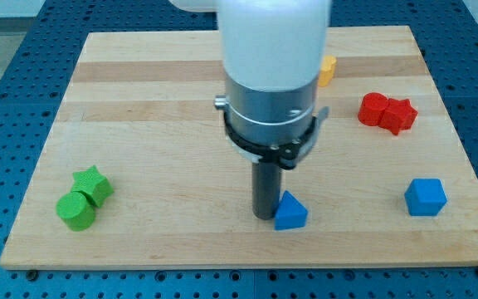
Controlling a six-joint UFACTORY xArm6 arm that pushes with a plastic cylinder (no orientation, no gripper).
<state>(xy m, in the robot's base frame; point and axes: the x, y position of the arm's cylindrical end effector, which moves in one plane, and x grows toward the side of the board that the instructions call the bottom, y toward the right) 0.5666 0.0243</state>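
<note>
My tip point(264, 216) stands on the wooden board point(156, 124) at the lower middle of the camera view. It touches or nearly touches the left side of a blue triangular block point(290, 212). A blue cube point(426, 198) lies further to the view's right. Two red blocks point(387, 111) sit together at the upper right; the right one looks star-shaped. A yellow block point(327, 70) peeks out from behind the arm's body near the view's top. At the lower left a green star point(94, 184) and a green cylinder point(75, 210) touch each other.
The arm's white and grey body point(272, 75) hides the board's upper middle. A blue perforated table point(7, 91) surrounds the board on all sides.
</note>
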